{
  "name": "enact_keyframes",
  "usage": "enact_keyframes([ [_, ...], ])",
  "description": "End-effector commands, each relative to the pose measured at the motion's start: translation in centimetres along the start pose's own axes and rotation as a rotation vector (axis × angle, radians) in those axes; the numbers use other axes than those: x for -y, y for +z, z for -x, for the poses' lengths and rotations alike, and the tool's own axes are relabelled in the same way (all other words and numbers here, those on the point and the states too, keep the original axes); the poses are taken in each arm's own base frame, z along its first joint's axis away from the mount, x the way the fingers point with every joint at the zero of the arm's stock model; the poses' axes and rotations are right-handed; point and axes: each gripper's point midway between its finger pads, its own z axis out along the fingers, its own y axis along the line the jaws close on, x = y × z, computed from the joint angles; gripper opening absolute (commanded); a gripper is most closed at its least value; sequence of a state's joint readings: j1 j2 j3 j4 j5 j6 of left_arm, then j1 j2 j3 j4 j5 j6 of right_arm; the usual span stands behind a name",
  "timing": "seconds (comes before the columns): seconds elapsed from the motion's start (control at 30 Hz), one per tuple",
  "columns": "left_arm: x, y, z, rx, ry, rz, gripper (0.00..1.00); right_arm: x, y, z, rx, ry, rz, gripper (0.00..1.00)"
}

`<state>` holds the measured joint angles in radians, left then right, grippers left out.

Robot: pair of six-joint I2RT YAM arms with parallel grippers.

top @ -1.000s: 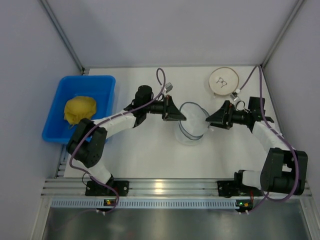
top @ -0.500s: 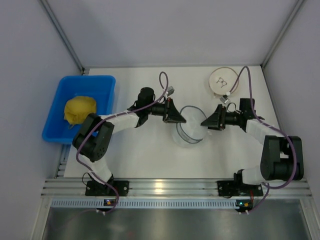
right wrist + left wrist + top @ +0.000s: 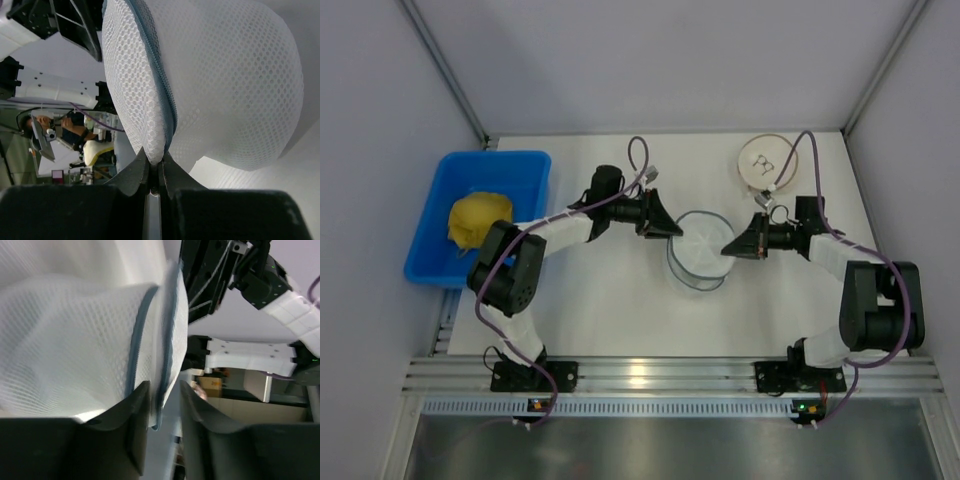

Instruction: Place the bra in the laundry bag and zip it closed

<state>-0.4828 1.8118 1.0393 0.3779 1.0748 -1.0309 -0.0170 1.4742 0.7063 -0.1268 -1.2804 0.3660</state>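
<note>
Centrally on the tabletop [image 3: 620, 320] the laundry bag [image 3: 698, 262] is seen, held up on edge between two hands that are pointed at each other. From the left side of the bag, the left hand [image 3: 670, 228] is brought in level, its arm bent sharply at the elbow and the forearm laid out towards the bag. In the left wrist view its fingers [image 3: 135, 415] are parted a little, and the dark zipper rim is passed loosely between them without being pinched. From the right side of the bag, the right hand [image 3: 728, 247] is reached in on a folded arm; its fingers [image 3: 132, 175] are pressed together on the mesh edge at the zipper seam. Well to the left of the bag a blue bin [image 3: 525, 170] is set, with a yellow cloth lump [image 3: 480, 218] in it. Behind the bag, to the right, a white disc [image 3: 768, 162] is laid flat.
</note>
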Motion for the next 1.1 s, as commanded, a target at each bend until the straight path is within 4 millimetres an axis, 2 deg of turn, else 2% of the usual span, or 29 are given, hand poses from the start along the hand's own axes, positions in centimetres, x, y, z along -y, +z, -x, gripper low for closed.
enact_keyframes([
  [0.0,0.9,-1.6,3.1,0.056,0.196,0.115,0.36,-0.2,0.2,0.4,-0.010,-0.049,0.014,0.00],
  [0.03,1.7,-2.1,4.4,0.091,0.334,0.145,0.45,-0.1,0.3,0.3,-0.011,-0.031,0.014,0.00],
  [0.1,1.0,-2.9,3.6,0.064,0.336,0.232,0.50,0.0,0.3,0.4,-0.005,-0.035,0.011,0.00],
  [0.2,2.1,-4.5,4.7,0.090,0.566,0.324,0.57,-0.1,0.3,0.5,0.003,-0.025,0.007,0.00],
  [0.23,2.0,-5.2,4.9,0.094,0.598,0.381,0.65,-0.1,0.3,0.6,0.008,-0.009,-0.001,0.00],
  [0.3,2.7,-5.7,5.0,0.080,0.719,0.435,0.68,-0.2,0.3,0.8,0.013,0.000,-0.007,0.00],
  [0.33,3.5,-6.4,4.9,0.056,0.850,0.468,0.68,-0.6,0.8,0.3,-0.009,0.002,-0.001,0.00],
  [0.43,5.0,-6.3,3.9,0.003,1.120,0.553,0.68,-0.8,1.5,-0.2,-0.034,0.016,-0.002,0.00],
  [0.5,5.9,-5.3,2.0,-0.083,1.326,0.578,0.67,-0.9,2.1,-0.5,-0.057,0.021,0.000,0.00],
  [0.53,5.7,-5.0,1.0,-0.125,1.390,0.585,0.67,-0.9,2.3,-0.6,-0.064,0.022,-0.002,0.00],
  [0.57,6.4,-3.4,-1.2,-0.187,1.478,0.548,0.65,-1.0,2.6,-0.8,-0.077,0.021,-0.002,0.00],
  [0.63,6.6,-2.5,-3.1,-0.302,1.660,0.521,0.64,-1.0,2.9,-0.7,-0.085,0.028,-0.014,0.00],
  [0.67,6.6,-1.5,-6.0,-0.406,1.711,0.458,0.63,-1.1,3.1,-0.7,-0.091,0.029,-0.016,0.00],
  [0.7,6.7,-0.7,-6.8,-0.478,1.789,0.423,0.62,-1.2,3.2,-0.5,-0.090,0.024,-0.017,0.00],
  [0.73,6.7,-0.1,-7.7,-0.524,1.811,0.399,0.61,-1.3,3.2,-0.4,-0.090,0.029,-0.022,0.00],
  [0.77,7.0,1.0,-9.8,-0.588,1.838,0.345,0.60,-1.5,3.4,-0.5,-0.096,0.027,-0.020,0.00],
  [0.8,6.3,1.6,-10.5,-0.670,1.829,0.350,0.59,-1.7,3.6,-0.4,-0.098,0.028,-0.021,0.00],
  [0.83,6.4,2.6,-12.2,-0.728,1.847,0.321,0.59,-1.7,3.6,-0.5,-0.101,0.035,-0.029,0.00],
  [0.9,5.5,3.6,-13.8,-0.851,1.847,0.324,0.58,-2.0,4.1,-0.8,-0.118,0.033,-0.030,0.00],
  [0.93,5.4,4.3,-15.1,-0.901,1.871,0.319,0.57,-1.9,4.2,-1.0,-0.123,0.035,-0.033,0.00],
  [1.03,4.2,5.6,-16.7,-1.009,1.905,0.361,0.56,-1.9,4.6,-1.4,-0.136,0.041,-0.039,0.00],
  [1.07,3.0,6.1,-17.1,-1.060,1.905,0.384,0.56,-1.9,4.9,-1.7,-0.145,0.043,-0.040,0.00],
])
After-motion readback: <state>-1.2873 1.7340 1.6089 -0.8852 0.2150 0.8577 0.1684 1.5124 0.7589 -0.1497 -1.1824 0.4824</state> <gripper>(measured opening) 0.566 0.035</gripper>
